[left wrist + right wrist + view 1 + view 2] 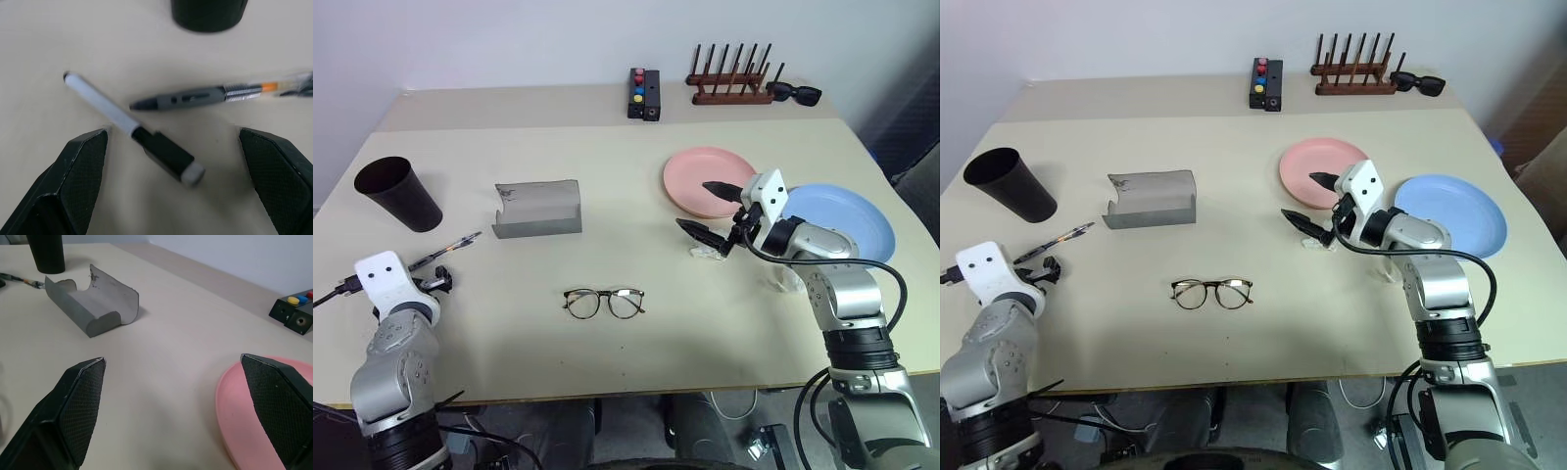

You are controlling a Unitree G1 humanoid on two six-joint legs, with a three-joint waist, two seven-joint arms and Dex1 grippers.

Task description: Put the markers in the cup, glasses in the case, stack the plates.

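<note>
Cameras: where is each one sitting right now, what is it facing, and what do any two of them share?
Head stereo pair: looks down over the table; both arms show, left gripper and right gripper open.
Left wrist: along its fingers at the white marker, dark marker and cup.
Right wrist: between its fingers toward the case and pink plate.
Shared: both wrist views show the cup.
</note>
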